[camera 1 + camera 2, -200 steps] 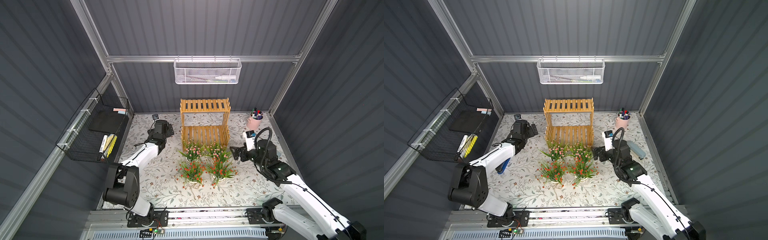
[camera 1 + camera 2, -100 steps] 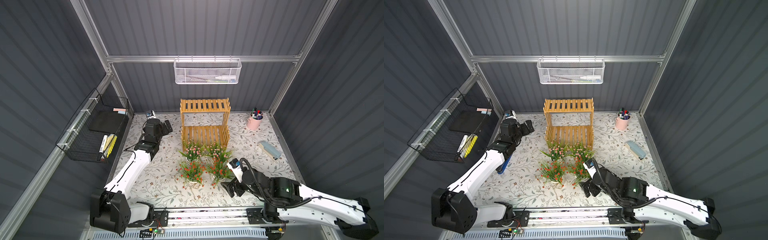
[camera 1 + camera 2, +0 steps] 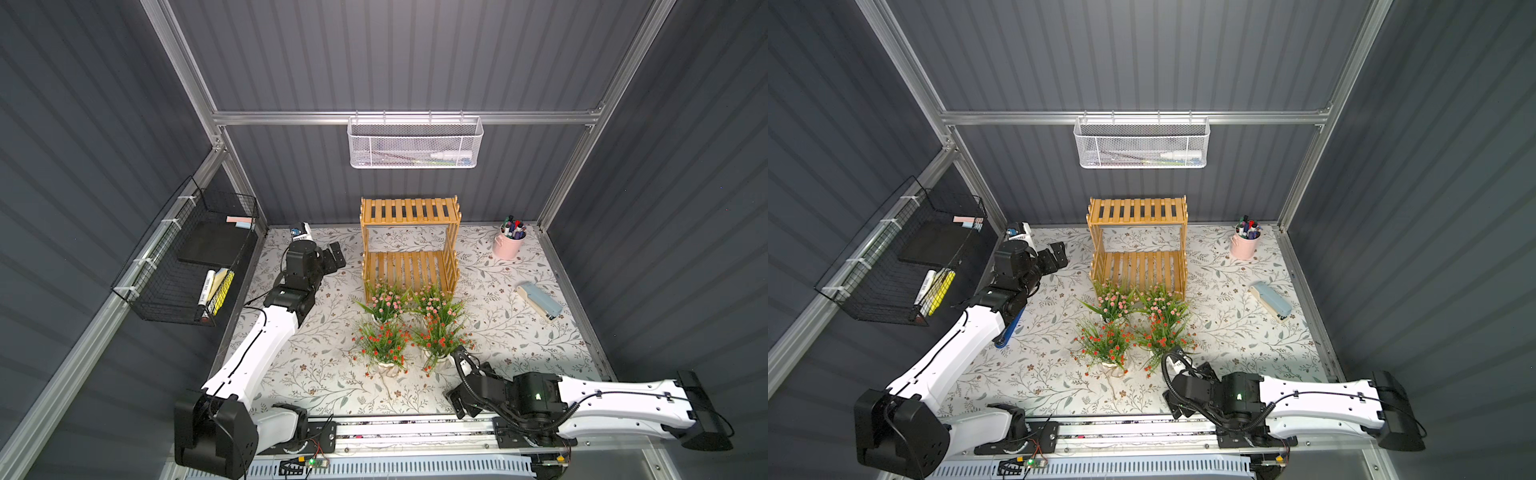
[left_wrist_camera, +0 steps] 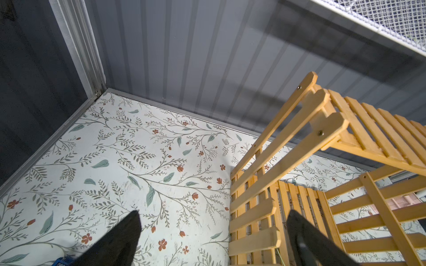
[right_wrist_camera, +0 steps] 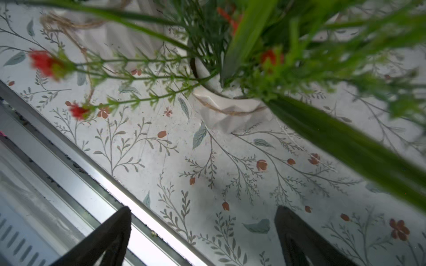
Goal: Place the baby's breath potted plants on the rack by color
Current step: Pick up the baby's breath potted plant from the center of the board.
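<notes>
potted plants (image 3: 384,340) just before rack (image 3: 409,269)

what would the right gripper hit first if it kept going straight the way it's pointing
Most likely the white pot of the nearer red-orange plant, straight ahead of the open right gripper. Its overhanging leaves might brush first; depth is hard to judge.

Floral-print surface (image 3: 519,332), wooden slat rack (image 3: 409,266) at the back, four baby's breath potted plants (image 3: 384,345) just before it, pink pen cup (image 3: 508,245) and pale blue stapler (image 3: 539,301) rightward
</notes>
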